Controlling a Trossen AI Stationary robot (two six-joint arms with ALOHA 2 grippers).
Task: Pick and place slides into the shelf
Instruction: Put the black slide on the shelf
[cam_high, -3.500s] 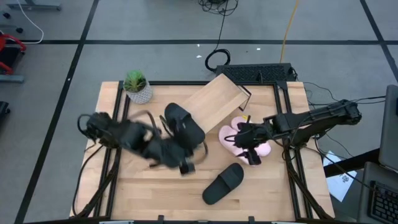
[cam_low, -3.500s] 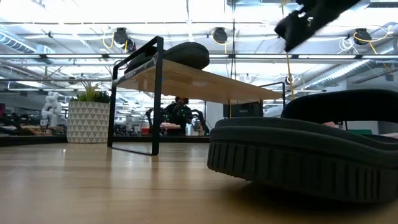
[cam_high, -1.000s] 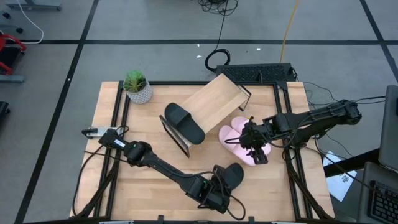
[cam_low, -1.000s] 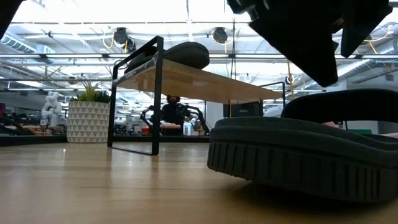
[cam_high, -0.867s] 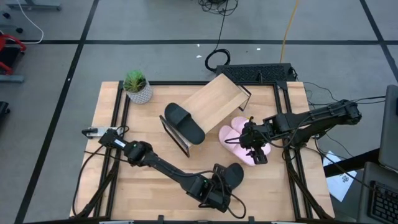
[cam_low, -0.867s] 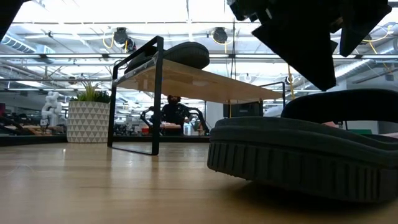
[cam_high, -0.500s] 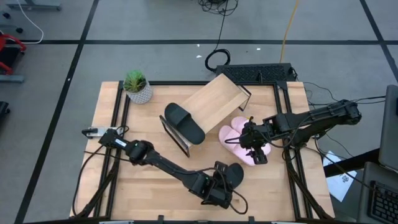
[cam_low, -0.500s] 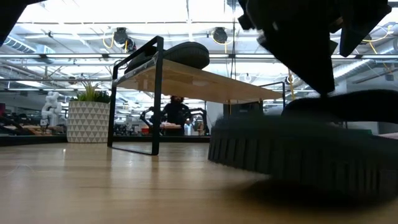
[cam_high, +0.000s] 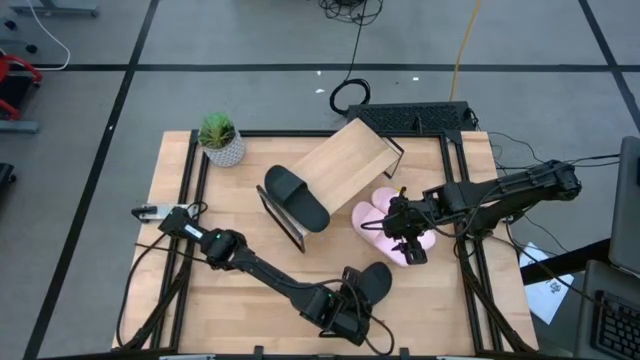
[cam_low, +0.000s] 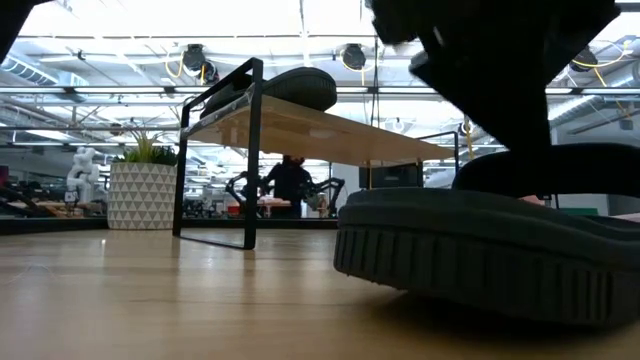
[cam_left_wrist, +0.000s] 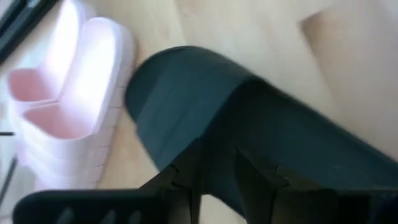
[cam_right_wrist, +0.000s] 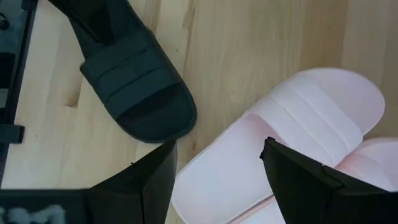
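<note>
Since the earlier frames my left arm has swung from beside the shelf down to the near edge of the desk, and over the last second it has barely shifted.

From above, the left gripper (cam_high: 350, 305) sits on the loose black foam slide sandal (cam_high: 368, 281), and the right gripper (cam_high: 408, 240) hovers over the pale pink foam slide pair (cam_high: 385, 222), which lies just right of the light wooden open-sided shelf (cam_high: 345, 160). One black slide (cam_high: 295, 197) already rests on the shelf's near end. A small potted plant (cam_high: 219, 138) stands at the far left corner.

At desk height, the loose black sandal fills the right foreground with the left arm's dark bulk over it; the shelf stands behind with the shelved slide on top.

Through the left wrist camera, the jaws stand narrow, and they are still parted at the edge of the black sandal's wide strap, with nothing pinched between them.

Through the right wrist camera, the jaws stand wide and hold nothing, straddling the upper pink slide.

I judge this the reach for the second black slide; next I need a secure grasp and lift, then a carry to the shelf beside its mate.
</note>
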